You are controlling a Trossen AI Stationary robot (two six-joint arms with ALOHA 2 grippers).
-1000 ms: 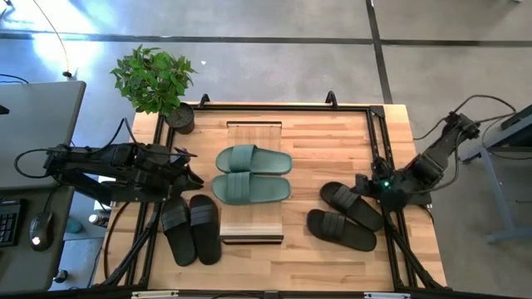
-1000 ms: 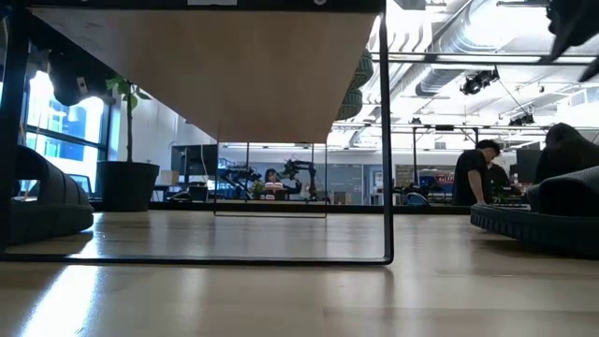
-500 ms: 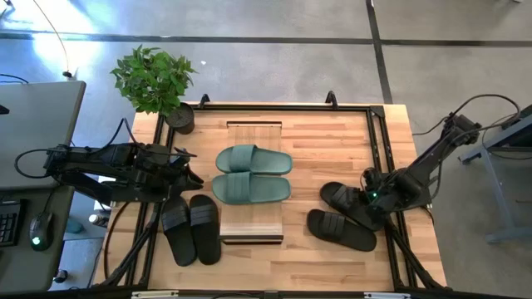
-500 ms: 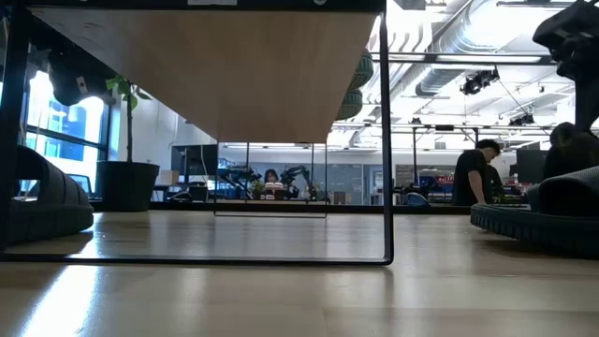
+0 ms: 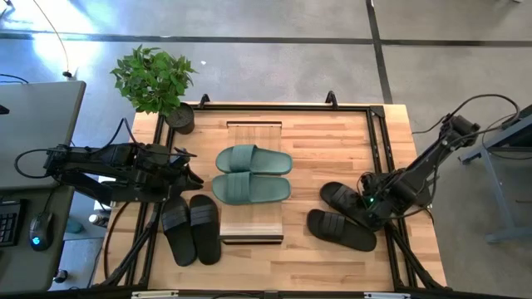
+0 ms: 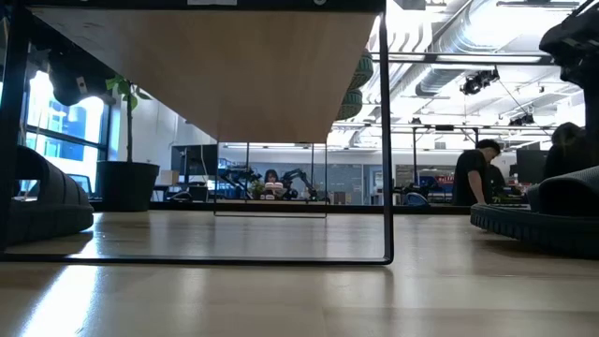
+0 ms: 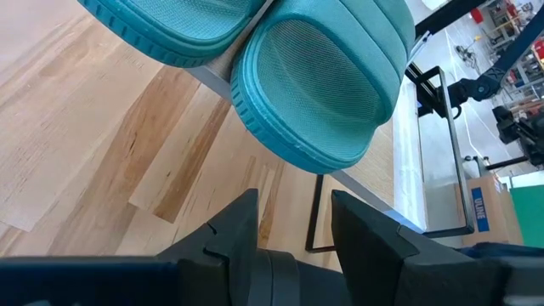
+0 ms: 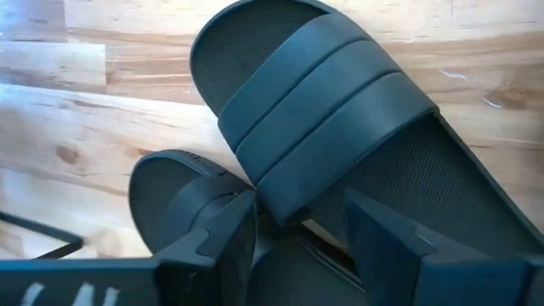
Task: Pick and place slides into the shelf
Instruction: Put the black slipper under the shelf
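Observation:
The shelf [image 5: 253, 231] stands mid-table with the sage green slides [image 5: 252, 174] lying on its plank top; the left wrist view shows them as teal soles [image 7: 319, 93]. One black pair [image 5: 191, 228] lies on the table left of the shelf, the other black pair [image 5: 349, 218] to its right. My right gripper [image 8: 293, 225] is open, low over the farther slide of the right pair, with a finger on either side of the strap's edge [image 8: 285, 200]. My left gripper [image 7: 293, 223] is open, beside the shelf's left side, short of the green slides. My right gripper comes slanting down from the table's right onto the black slide's strap [image 8: 323, 127]. Its fingers [image 8: 229, 225] stand astride the strap's nearer edge. I cannot tell whether they touch it. The slide lies flat on the table, beside its mate [image 8: 170, 204].
A potted plant [image 5: 156, 83] stands at the table's far left corner. A black frame rail [image 5: 378, 141] runs along the right side beside the right arm. Under the shelf the low view shows bare wood [image 6: 281, 281]. People sit in the room beyond.
My right arm has come down, and a little nearer, over the right black pair. The slides and the left arm have stayed put.

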